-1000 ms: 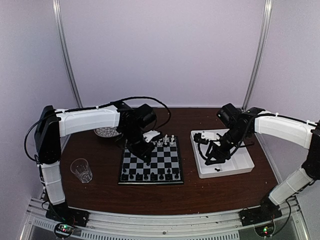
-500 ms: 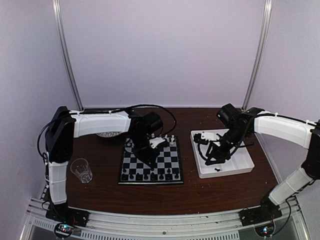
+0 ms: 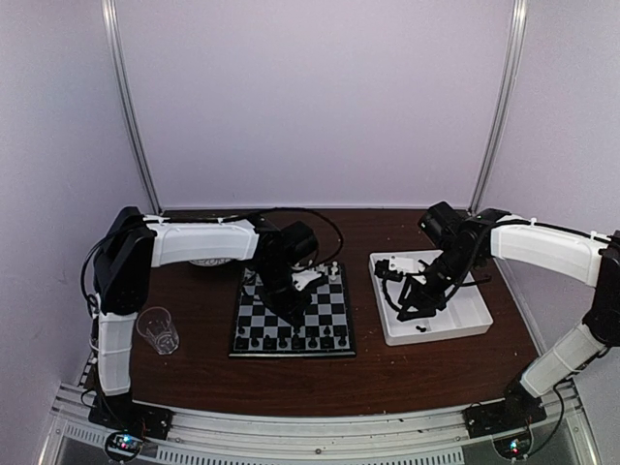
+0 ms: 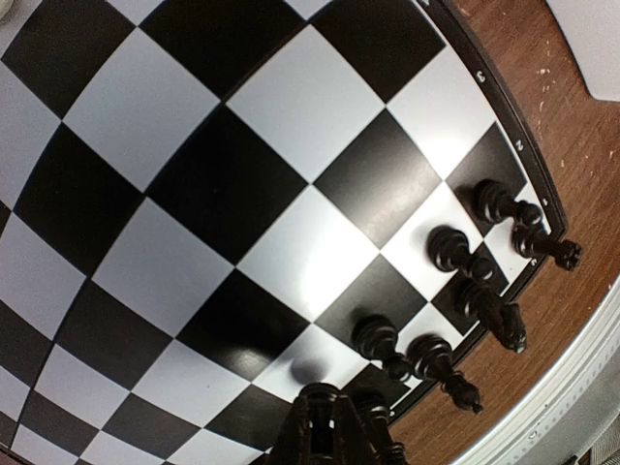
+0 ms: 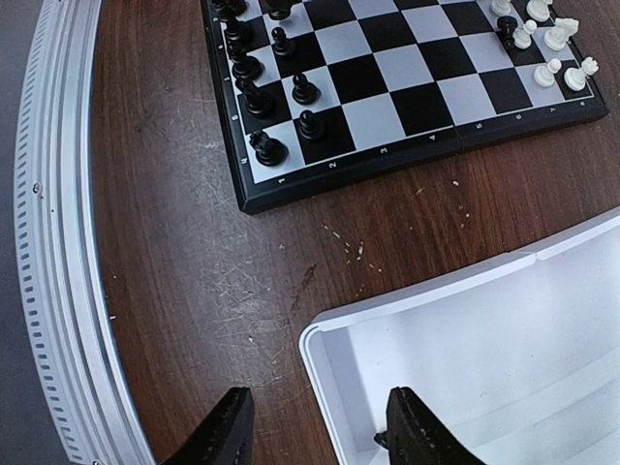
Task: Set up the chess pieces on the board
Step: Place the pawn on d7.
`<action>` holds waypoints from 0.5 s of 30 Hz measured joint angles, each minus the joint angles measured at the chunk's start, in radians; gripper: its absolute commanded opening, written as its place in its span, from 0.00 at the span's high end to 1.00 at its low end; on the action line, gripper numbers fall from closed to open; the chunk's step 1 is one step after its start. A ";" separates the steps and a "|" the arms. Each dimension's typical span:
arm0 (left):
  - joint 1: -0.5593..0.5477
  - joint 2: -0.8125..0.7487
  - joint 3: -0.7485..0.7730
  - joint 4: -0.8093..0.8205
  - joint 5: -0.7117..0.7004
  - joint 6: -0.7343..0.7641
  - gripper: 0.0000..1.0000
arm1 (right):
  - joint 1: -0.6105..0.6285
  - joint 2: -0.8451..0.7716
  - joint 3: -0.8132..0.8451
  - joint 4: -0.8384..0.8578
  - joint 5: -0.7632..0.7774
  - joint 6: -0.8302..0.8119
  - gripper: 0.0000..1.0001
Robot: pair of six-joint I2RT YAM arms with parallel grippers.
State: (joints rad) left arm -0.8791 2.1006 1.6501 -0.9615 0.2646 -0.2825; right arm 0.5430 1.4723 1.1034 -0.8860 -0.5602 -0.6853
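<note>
Left pincer [image 4: 325, 421] grips one black piece [image 4: 320, 392] above the board [image 4: 242, 194]; six more black chess pieces [image 4: 451, 250] stand near its corner. Right pincer [image 5: 320, 407] gapes open over one white tray [image 5: 465, 329].

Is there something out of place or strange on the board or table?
One black piece stands among the white pieces at the board's far end. Pale crumbs lie scattered on the table beside it.

Dark brown wood-grain bench [image 5: 194, 252] with fine scratches and pale specks, smooth board [image 4: 291, 194] with a soft sheen on its light squares, glossy black chess pieces [image 4: 450, 250], probably plastic, matt white plastic tray [image 5: 484, 349] at lower right, ribbed grey metal rail [image 5: 53, 252] along left edge
</note>
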 measured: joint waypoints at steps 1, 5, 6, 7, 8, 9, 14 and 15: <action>0.000 0.000 0.000 0.001 0.000 0.000 0.95 | 0.000 0.000 0.000 0.000 0.000 0.000 0.50; 0.000 0.002 0.002 0.004 0.000 -0.001 0.94 | 0.000 0.002 0.000 0.000 0.000 0.000 0.50; 0.000 0.004 0.005 0.005 0.000 -0.002 0.95 | 0.000 0.004 0.000 0.000 0.000 0.000 0.50; 0.000 0.006 0.008 0.005 0.000 -0.002 0.94 | 0.000 0.006 0.000 -0.001 0.000 0.000 0.50; 0.000 0.008 0.009 0.008 0.000 -0.002 0.94 | 0.000 0.008 0.000 -0.001 0.000 0.000 0.50; 0.000 0.009 0.010 0.011 0.000 -0.003 0.94 | 0.000 0.010 0.000 -0.001 0.000 0.000 0.50; 0.000 0.018 0.010 0.014 0.000 -0.004 0.91 | 0.000 0.011 0.000 -0.001 0.000 -0.001 0.50; 0.000 0.020 0.010 0.014 0.000 -0.005 0.87 | 0.000 0.011 0.000 -0.001 0.000 -0.001 0.50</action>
State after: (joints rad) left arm -0.8791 2.1204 1.6596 -0.9470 0.2642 -0.2874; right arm 0.5430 1.4834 1.1034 -0.8867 -0.5602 -0.6861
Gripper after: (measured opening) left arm 0.071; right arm 0.501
